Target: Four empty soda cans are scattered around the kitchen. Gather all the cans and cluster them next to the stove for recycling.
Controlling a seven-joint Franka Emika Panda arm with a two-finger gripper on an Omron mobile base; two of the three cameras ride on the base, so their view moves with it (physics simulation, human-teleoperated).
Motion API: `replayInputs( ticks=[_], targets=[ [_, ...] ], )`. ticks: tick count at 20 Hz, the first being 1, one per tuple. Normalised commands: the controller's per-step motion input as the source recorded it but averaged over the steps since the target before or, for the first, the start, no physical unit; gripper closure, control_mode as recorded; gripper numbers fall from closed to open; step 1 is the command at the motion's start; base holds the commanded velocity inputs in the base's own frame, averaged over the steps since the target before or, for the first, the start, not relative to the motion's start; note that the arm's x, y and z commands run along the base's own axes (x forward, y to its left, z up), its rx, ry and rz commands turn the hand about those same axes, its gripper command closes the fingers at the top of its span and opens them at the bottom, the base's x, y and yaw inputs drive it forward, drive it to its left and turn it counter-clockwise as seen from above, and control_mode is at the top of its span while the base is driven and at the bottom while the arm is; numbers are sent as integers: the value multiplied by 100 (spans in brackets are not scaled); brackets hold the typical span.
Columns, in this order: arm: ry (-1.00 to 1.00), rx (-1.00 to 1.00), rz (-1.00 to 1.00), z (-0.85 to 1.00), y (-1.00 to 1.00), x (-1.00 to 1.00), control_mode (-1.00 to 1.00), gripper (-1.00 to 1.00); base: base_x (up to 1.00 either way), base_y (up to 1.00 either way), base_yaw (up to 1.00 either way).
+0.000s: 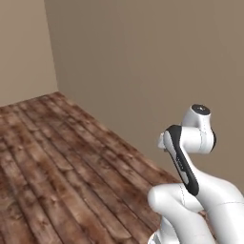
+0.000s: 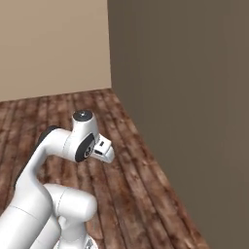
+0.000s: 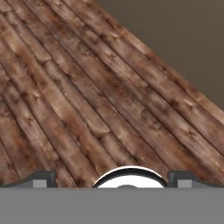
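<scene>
From the left base view, my arm point(image 1: 200, 186) rises out of the lower right of the frame, white with a dark band along one link, folded up on itself. Behind it a beige wall point(image 1: 143, 62) fills the upper right, meeting a lighter wall in a corner at the upper left. A wood-plank floor point(image 1: 57, 167) spreads across the lower left.

From the right base view, my arm climbs from the lower left and bends toward the centre of the frame, where a small white part of the hand sticks out to the right over the floor planks. A shadowed wall takes up the whole right side; a lighter beige wall sits across the upper left, and the two meet in a corner near the top centre.

In the hand view, my claw point(image 3: 112, 179) shows as two dark finger tips at the bottom of the frame, one at the lower left and one at the lower right, standing wide apart with a rounded white shape with a black rim showing between them. Ahead of them lie bare floor planks, running diagonally up to a dark wall in the upper right. This corner of the kitchen holds floor and walls alone.
</scene>
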Motion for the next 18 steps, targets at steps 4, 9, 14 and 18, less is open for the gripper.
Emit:
replayInputs(
  ticks=[4, 9, 14, 18],
  targets=[
    [0, 0, 0, 0, 0, 0, 100, -100, 95, 1, 12],
    [0, 0, 0, 0, 0, 0, 100, -100, 85, 1, 16],
    [0, 0, 0, 0, 0, 0, 100, -100, 88, 4, 14],
    [0, 0, 0, 0, 0, 0, 100, -100, 76, 8, 16]
  ],
)
